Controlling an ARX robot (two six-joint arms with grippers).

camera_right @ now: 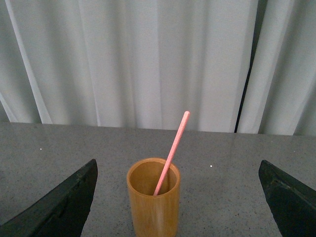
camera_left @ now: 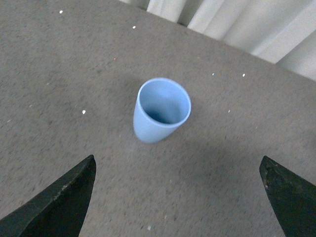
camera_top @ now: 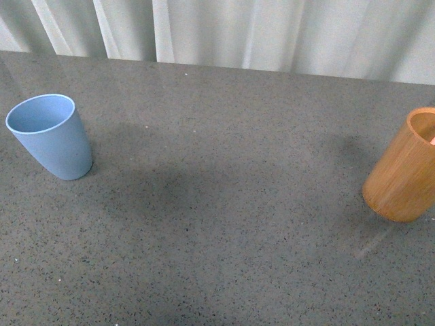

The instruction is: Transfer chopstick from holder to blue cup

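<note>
Right wrist view: chopstick [camera_right: 172, 152] leaning in holder [camera_right: 150, 215] | right gripper [camera_right: 170, 205] wide open, empty | left gripper [camera_left: 177, 197] wide open, empty, facing blue cup [camera_left: 160, 116] | cup empty, transfer not yet begun

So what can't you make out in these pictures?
Right wrist view: the chopstick's lower end is hidden inside the holder; the holder's base is cut off by the bottom edge.
Front view: the right edge cuts off the holder and nearly all the chopstick.
Left wrist view: only the left hand's fingertips show.
</note>
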